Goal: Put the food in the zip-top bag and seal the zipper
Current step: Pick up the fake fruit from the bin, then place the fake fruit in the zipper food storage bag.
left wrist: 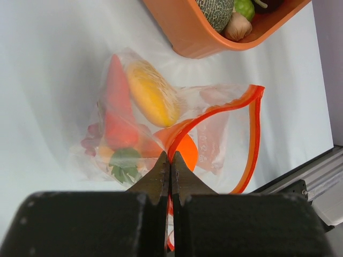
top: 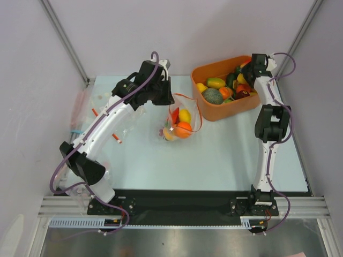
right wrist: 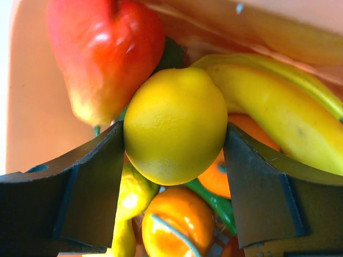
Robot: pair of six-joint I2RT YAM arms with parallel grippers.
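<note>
Top external view, contents listed left to right.

1. Left gripper [top: 161, 95]: over the far part of the table [top: 225, 160], at the left rim of the zip-top bag [top: 182, 122].
2. Bag: clear and crinkled, lying on the table just left of and nearer than the orange tub [top: 214, 113]. Its mouth gapes, and toy fruit is inside.
3. Tub: at the far right of the table, heaped with toy food.
4. Right gripper [top: 251, 67]: lowered into the tub's far right corner.

Left wrist view.

1. Jaws: pressed together, pinching the zipper [left wrist: 217, 108] at the near rim of the bag. The rest of the red-orange strip loops open to the right.
2. Inside the bag: purple grapes [left wrist: 90, 140], a long red chili [left wrist: 115, 91] with a green top, a yellow mango [left wrist: 153, 93] and an orange [left wrist: 186, 151] just beyond the fingertips.
3. Tub edge at the top, with a netted melon [left wrist: 217, 10] showing over it.

Right wrist view.

1. Red pear [right wrist: 104, 53], upper left, against the tub wall.
2. Lemon [right wrist: 174, 107]: centre, held between the two fingers, with each pad touching one side of it.
3. Banana [right wrist: 278, 118], right, lying behind the lemon.
4. Small tangerine [right wrist: 177, 222], beneath the lemon.
</note>
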